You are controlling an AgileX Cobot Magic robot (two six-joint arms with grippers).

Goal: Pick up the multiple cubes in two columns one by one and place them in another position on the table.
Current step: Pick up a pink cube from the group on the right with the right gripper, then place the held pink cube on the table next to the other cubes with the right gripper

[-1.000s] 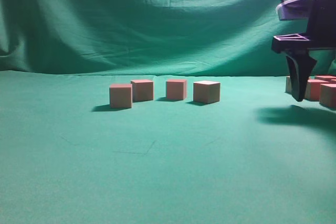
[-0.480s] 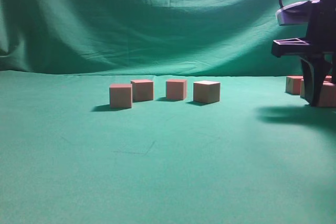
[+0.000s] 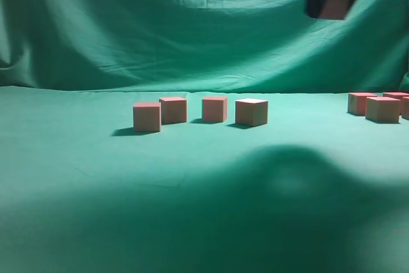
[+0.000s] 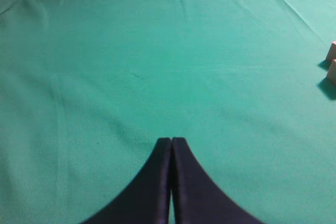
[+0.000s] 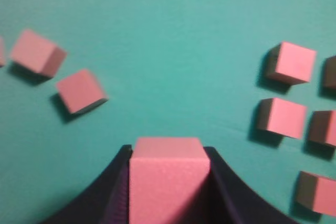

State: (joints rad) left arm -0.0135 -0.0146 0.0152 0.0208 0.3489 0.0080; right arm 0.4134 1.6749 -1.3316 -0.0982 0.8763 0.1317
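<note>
Right wrist view: the right gripper (image 5: 168,182) is clamped on one cube (image 5: 168,174), lifted well above the table (image 5: 157,35). Ahead and to its left lie two placed cubes (image 5: 80,92); ahead and to its right sits the source group (image 5: 283,116), at least five cubes in rough columns. The exterior view shows four cubes in the placed row (image 3: 200,111), so I judge the task near its midpoint, this being the fifth cube, with several left. The left gripper (image 4: 171,182) has its jaws pressed together, holding nothing, idle over bare cloth. The cubes look solid, matte, sharp-edged, pinkish to tan; the cloth is soft, green and faintly creased.
</note>
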